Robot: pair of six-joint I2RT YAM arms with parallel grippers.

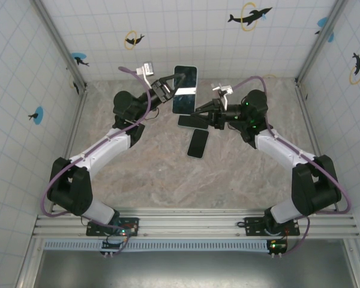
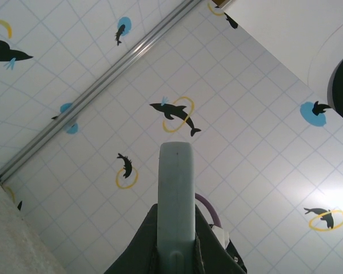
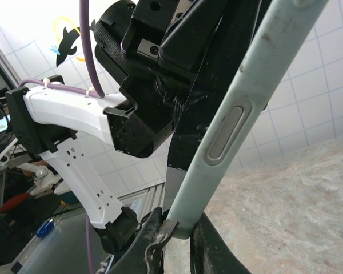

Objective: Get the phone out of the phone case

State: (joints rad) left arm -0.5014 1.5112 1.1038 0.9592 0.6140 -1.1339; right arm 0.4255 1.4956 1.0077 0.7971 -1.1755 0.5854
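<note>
The phone [image 1: 185, 90], dark screen facing up, is held above the table's far middle inside its pale green phone case [image 2: 176, 194]. My left gripper [image 1: 171, 90] is shut on the case's left edge. In the left wrist view the case's rim stands upright between that gripper's [image 2: 176, 254] dark fingers. My right gripper [image 1: 199, 111] is shut on the case's lower corner. In the right wrist view the case [image 3: 226, 131], with its long side button, runs up from my right gripper [image 3: 197, 234], and the left gripper's black body [image 3: 160, 57] sits behind it.
Two more dark phones lie on the marbled table below the raised one, one [image 1: 192, 122] under the right gripper and another [image 1: 198, 143] nearer to me. Tiled walls with dolphin stickers close in the back and both sides.
</note>
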